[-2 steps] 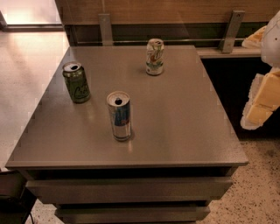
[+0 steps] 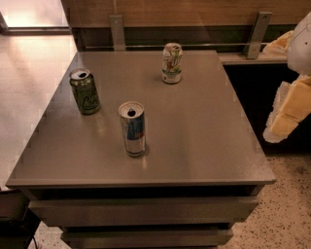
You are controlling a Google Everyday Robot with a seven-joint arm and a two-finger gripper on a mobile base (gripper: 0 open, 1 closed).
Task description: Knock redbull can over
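Three drink cans are standing on one flat grey rectangular table (image 2: 209,151): one slim, tall blue-and-silver metal redbull can (image 2: 132,129), one dark green metal can (image 2: 85,91) and one white metal can with green and red print (image 2: 172,63). Two drawer fronts (image 2: 146,210) are showing below the tabletop, and two grey metal brackets (image 2: 117,31) are standing against the one wooden wall (image 2: 194,12) behind it. One gripper (image 2: 285,115), cream and yellow, is hanging at the right edge of the view, beside the table and well apart from all three cans.

Gripper (image 2: 290,109) at right edge: pale yellow, blocky, white-edged; rounded white arm shell (image 2: 301,44) above it.
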